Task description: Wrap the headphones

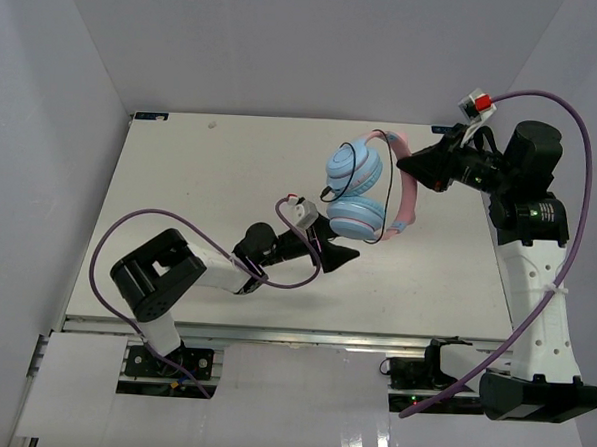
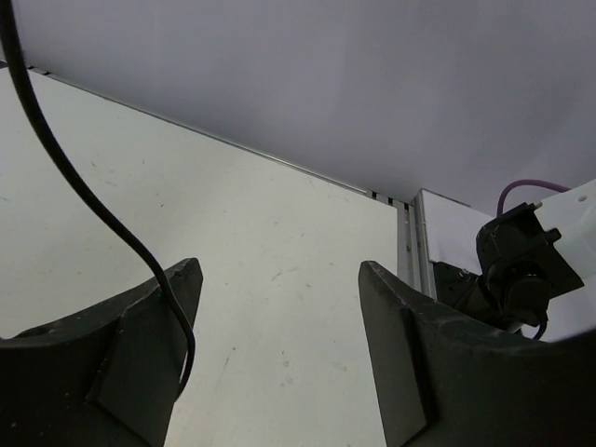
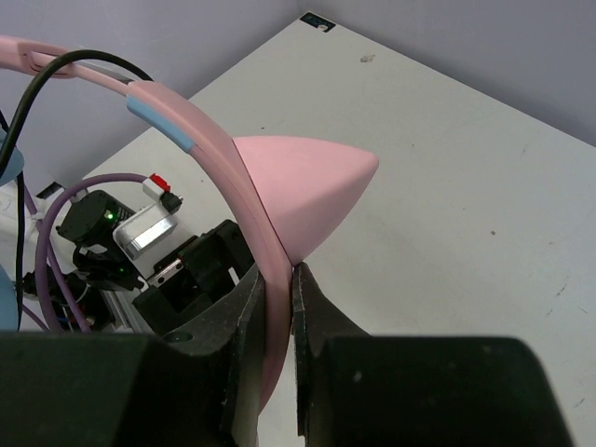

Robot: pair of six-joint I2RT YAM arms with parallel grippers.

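Note:
The headphones hang above the table's middle, their two light-blue ear cups stacked close together and the pink headband arching to the right. My right gripper is shut on the headband, right below a pink cone-shaped ear. The thin black cord loops around the cups. My left gripper sits just under the lower cup. In the left wrist view it stands open, and the cord runs down across its left finger, not pinched.
Purple robot cables arc over both arms. The white table is walled on three sides, and a metal rail lines its near edge. The right arm's base shows beyond the table edge in the left wrist view.

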